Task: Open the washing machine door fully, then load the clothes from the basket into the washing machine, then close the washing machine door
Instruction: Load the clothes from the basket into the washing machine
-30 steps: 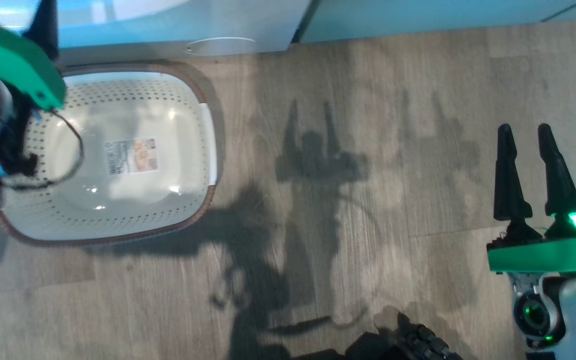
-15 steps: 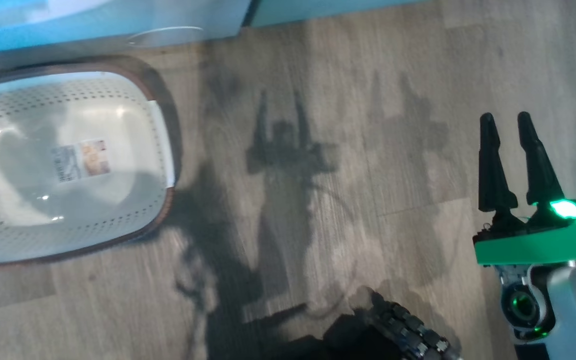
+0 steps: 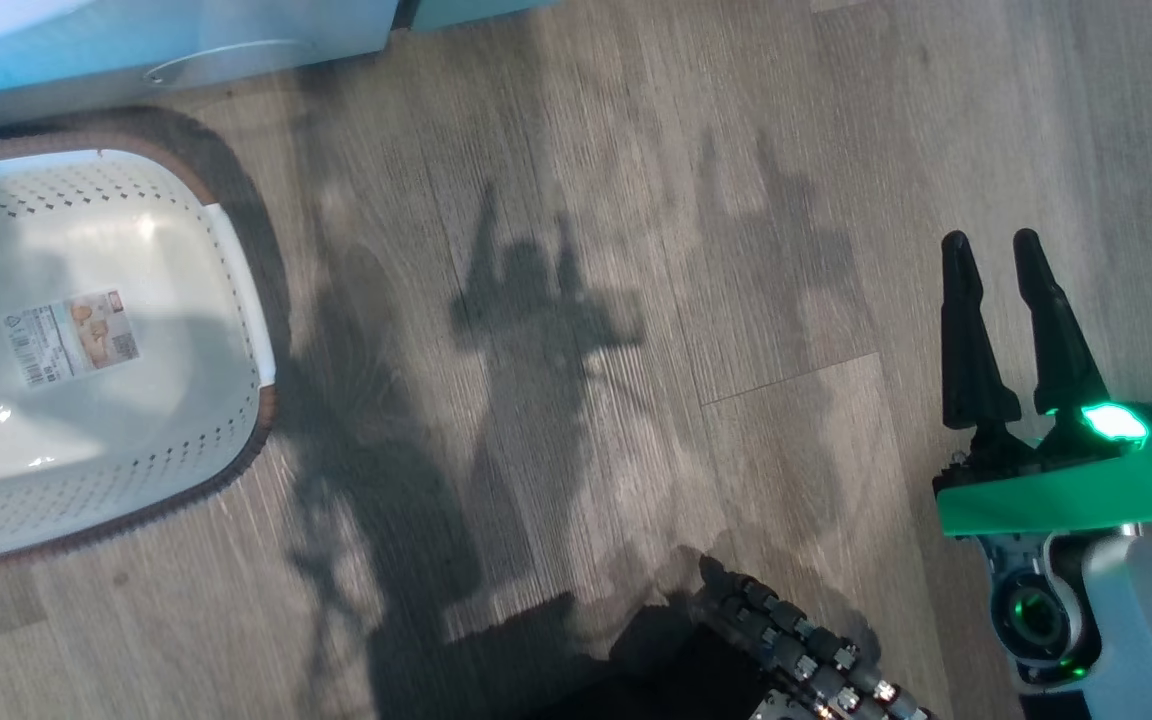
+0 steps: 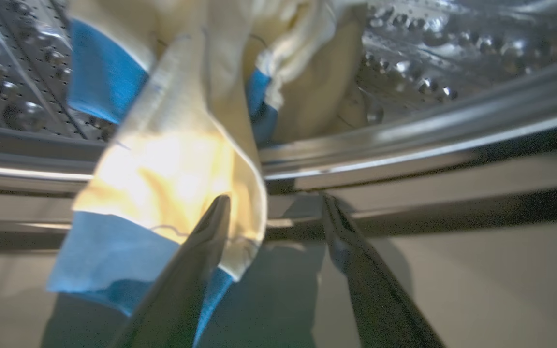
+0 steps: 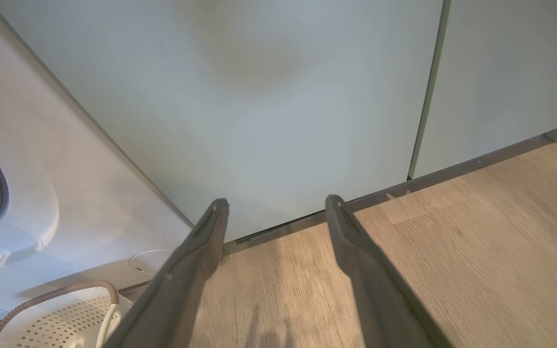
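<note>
In the left wrist view my left gripper (image 4: 273,208) is open at the mouth of the washing machine (image 4: 404,140). The clothes (image 4: 172,169), pale yellow with blue patches, lie in the metal drum (image 4: 428,48). One garment hangs out over the rim beside my left finger, and its edge reaches in between the fingers. The cream basket (image 3: 186,440) stands on the floor at the head view's left, with just a label sticker (image 3: 71,335) inside. My right gripper (image 3: 991,245) hovers open over the floor at the right. The washing machine door is out of view.
The white washer front (image 5: 65,193) with its round service flap (image 5: 150,261) stands just behind the basket (image 5: 61,314). Pale green cabinets (image 5: 283,96) run to its right. Wooden floor (image 3: 636,350) spreads between basket and right gripper. My base (image 3: 796,650) is at the bottom edge.
The head camera has swung right, so the basket sits further left in the picture. My left arm, seen over the basket a second ago, has left the head view. The right gripper stays open.
</note>
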You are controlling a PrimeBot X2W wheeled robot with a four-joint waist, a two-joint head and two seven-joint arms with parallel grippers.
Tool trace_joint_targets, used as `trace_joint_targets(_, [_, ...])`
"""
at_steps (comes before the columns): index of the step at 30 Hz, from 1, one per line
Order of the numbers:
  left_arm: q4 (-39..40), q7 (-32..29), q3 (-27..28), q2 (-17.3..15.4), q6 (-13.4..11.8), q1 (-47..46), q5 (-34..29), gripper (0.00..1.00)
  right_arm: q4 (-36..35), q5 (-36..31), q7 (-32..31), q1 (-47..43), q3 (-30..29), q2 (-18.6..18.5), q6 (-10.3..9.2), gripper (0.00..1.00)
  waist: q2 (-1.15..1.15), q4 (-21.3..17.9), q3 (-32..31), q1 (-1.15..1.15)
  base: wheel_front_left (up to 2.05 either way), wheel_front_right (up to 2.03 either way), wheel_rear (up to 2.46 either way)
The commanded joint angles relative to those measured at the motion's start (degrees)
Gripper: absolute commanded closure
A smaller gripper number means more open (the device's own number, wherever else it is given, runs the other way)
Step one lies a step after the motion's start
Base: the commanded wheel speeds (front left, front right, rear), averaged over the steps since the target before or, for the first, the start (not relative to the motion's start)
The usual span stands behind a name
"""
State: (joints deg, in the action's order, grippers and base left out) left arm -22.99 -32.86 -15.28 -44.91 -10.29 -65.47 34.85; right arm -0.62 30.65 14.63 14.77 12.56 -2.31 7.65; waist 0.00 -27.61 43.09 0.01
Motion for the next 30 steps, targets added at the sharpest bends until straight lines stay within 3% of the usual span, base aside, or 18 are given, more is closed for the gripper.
trace_joint_targets(1, [1.4,0.3,1.9,-3.7,-0.2,-2.7,-0.6,0.00,-1.4,0.3,0.4,-0.9,0.7,-0.6,-0.16,0.00,0.00,-0.1,0.1,-0.01,0.00,0.00,0.00])
trace_joint_targets(2, [1.0,0.5,1.8,-3.6,-0.2,-2.9,-0.6,0.12,-1.4,0.4,0.4,-0.9,0.7,-0.6,-0.16,0.00,0.00,-0.2,0.1,-0.01,0.00,0.00,0.00])
trace_joint_targets(3, [0.8,0.6,1.7,-3.5,-0.3,-3.0,-0.7,0.53,-1.4,0.4,0.4,-0.9,0.7,-0.6,-0.16,0.00,0.00,-0.2,0.1,-0.01,0.00,0.00,0.00])
trace_joint_targets(4, [0.7,0.9,1.7,-3.4,-0.4,-3.2,-0.8,1.00,-1.4,0.4,0.4,-0.9,0.7,-0.6,-0.16,0.00,0.00,-0.2,0.1,-0.01,0.00,0.00,0.00])
trace_joint_targets(21, [1.8,-0.9,-0.9,-3.3,0.2,-6.8,-2.0,1.00,-1.5,0.0,0.4,-0.4,0.4,-0.6,-0.16,0.00,0.00,0.8,1.0,-0.01,0.00,0.00,0.00])
trace_joint_targets(30, [2.0,2.5,-1.4,-1.9,0.6,-6.2,-1.9,1.00,-1.4,-1.2,0.4,0.1,-0.6,-0.6,-0.16,0.00,0.00,2.7,0.7,-0.01,0.00,0.00,0.00])
